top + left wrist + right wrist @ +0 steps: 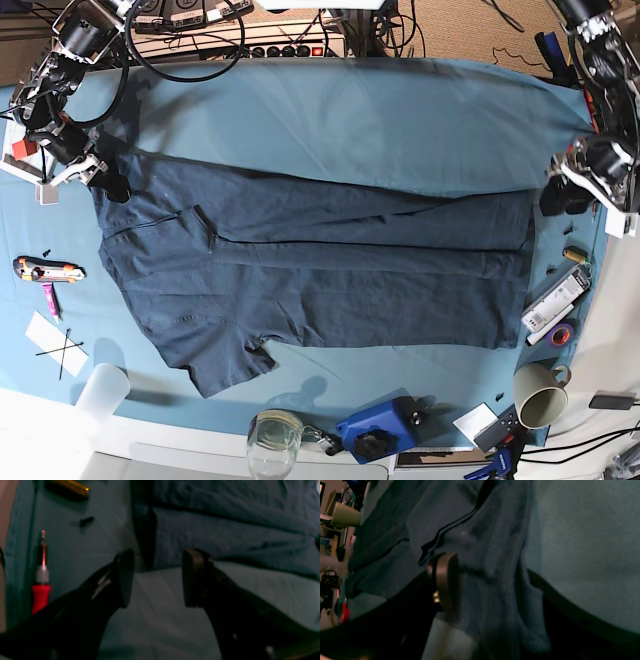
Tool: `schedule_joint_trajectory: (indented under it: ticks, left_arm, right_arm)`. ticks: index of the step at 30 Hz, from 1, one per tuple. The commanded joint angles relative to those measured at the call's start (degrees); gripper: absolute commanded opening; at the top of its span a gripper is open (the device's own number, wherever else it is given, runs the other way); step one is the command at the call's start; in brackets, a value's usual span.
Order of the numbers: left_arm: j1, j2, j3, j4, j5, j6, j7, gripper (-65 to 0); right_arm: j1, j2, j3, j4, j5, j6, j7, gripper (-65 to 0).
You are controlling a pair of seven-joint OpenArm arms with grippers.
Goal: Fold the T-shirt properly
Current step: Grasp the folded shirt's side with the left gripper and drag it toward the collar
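Left gripper (pixel 155 577): jaws stand partly open, nothing between them. Its two black fingers end in flat rounded pads (pixel 125 577), matte and smooth. It hangs over bare cloth just off the corner of the shirt.

Right gripper (pixel 492 585): partly open, with fabric between the jaws. One brown, rounded pad (pixel 445 580) sits beside a hanging bunch of the shirt; the other finger is hidden behind the cloth.

Large dark navy-blue short-sleeved cotton T-shirt (pixel 320 270): lies spread lengthwise across the middle of the lighter teal tablecloth (pixel 350 110), which is smooth with faint fold lines. The shirt's weave is soft and matte, with long shallow creases running along its length. A lengthwise fold shows as a raised edge down the middle. In the base view one sleeve sticks out at lower left. The end at my right gripper is lifted and puckered, a double-stitched hem (pixel 445 532) running diagonally above the pad. The end near my left gripper lies flat with a straight edge.

Around the edges: a red-handled screwdriver with metal shaft (pixel 41 580), a pale green ceramic mug (pixel 540 393), and a clear glass jar (pixel 273 436).
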Motion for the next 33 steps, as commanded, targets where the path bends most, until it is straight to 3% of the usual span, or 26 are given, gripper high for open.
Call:
schedule_joint_trajectory:
  ticks: [1,13,16,18,23,29,31,33]
  left_arm:
    - [-1.49,-0.94,-0.26,-0.87,-1.14,-0.2,-0.17,-33.4]
    - [-10.08,-0.94,2.84,-18.56,-4.09,-0.66,3.06,-33.4]
    - [-11.67,-0.96,2.84,-21.35,0.28,-0.63,1.62,-33.4]
    - [-12.41,-0.94,2.84,-22.86,3.13,-0.35,0.77,-33.4]
    - [-12.48,-0.2,2.89,-23.39,-1.09,-1.66,4.39,-33.4]
    - [-12.37,3.02,6.6,-23.41,1.16,-1.99,3.52,-33.4]
    - [-12.37,3.37,9.07,-23.41,4.24,0.24,1.33,-33.6]
    - [-12.39,3.3,10.86,-23.39,6.47,3.5,-0.33,-35.4]
  right_arm:
    - [-0.52,0.24,-0.52,-0.26,-4.9,-0.82,-4.83,-35.6]
    - [-0.52,0.33,-0.52,-0.26,-4.92,-0.82,-5.09,-35.6]
    - [-0.52,0.33,-0.52,-0.26,-4.92,-0.82,-5.29,-35.6]
    - [-0.52,0.33,-0.52,-0.26,-4.92,-0.82,-5.35,-35.6]
    - [-0.5,0.33,-0.52,-0.26,-4.9,-0.82,-5.46,-35.6]
    - [-0.5,0.33,-0.52,-0.26,-4.87,-0.82,-5.44,-35.6]
    - [-0.5,0.33,-0.52,-0.26,-4.87,-0.82,-5.44,-36.3]
    - [-0.5,0.35,-0.52,-0.26,-4.9,-0.82,-5.44,-41.4]
